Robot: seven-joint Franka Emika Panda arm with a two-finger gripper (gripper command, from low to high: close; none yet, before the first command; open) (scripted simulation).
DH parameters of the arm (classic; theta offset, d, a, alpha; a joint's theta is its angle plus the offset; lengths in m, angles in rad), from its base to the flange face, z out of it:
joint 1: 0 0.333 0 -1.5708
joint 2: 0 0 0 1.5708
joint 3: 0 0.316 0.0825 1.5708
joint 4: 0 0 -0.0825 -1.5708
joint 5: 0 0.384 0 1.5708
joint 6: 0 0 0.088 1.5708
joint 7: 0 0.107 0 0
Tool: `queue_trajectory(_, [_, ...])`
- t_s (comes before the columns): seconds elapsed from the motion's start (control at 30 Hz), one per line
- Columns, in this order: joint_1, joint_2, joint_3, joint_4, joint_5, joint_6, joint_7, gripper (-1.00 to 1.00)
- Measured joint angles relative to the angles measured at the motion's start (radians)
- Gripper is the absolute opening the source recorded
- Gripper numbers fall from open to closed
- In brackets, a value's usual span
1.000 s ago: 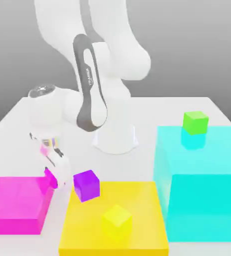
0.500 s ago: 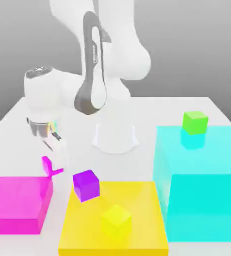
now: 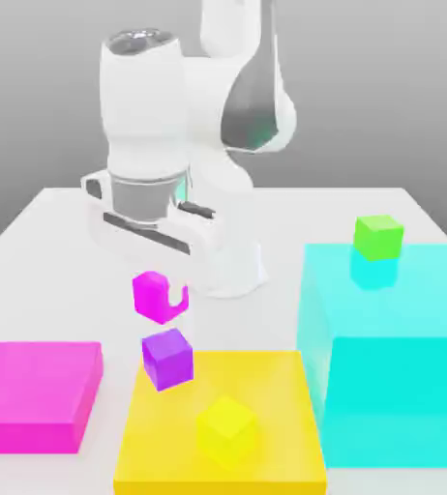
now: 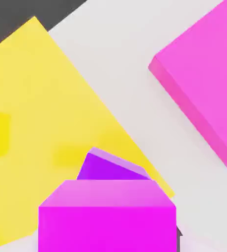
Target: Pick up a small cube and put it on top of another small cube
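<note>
The small cube (image 3: pixel 153 293), bright magenta, hangs in the air under the white hand, and my gripper (image 3: pixel 160 296) is shut on it. Just below it, apart from it, rests another small cube (image 3: pixel 166 359), violet-purple, at the far corner of the flat yellow block (image 3: pixel 266 425). In the hand view the magenta cube (image 4: pixel 107 216) sits in the foreground and covers most of the purple cube (image 4: pixel 110 169) behind it, of which one tilted top edge shows.
A flat magenta block (image 3: pixel 39 392) lies at the exterior view's left. A small yellow cube (image 3: pixel 225 430) sits on the yellow block. A tall cyan block (image 3: pixel 392 348) at the right carries a green cube (image 3: pixel 378 235). The arm's base (image 3: pixel 229 271) stands behind.
The hand has risen and swung to the exterior view's right, carrying the magenta cube from beside the flat magenta block to a spot above the purple cube. The other cubes have not moved.
</note>
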Motion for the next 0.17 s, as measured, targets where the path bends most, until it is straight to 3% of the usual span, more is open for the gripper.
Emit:
queue_trajectory(0.03, [-0.001, 0.034, 0.002, -0.008, -0.005, 0.041, 0.004, -1.0])
queue_trajectory(0.07, [-0.002, 0.055, 0.004, -0.013, -0.008, 0.068, 0.007, 1.0])
queue_trajectory(0.17, [-0.002, 0.055, 0.004, -0.013, -0.008, 0.068, 0.007, 1.0])
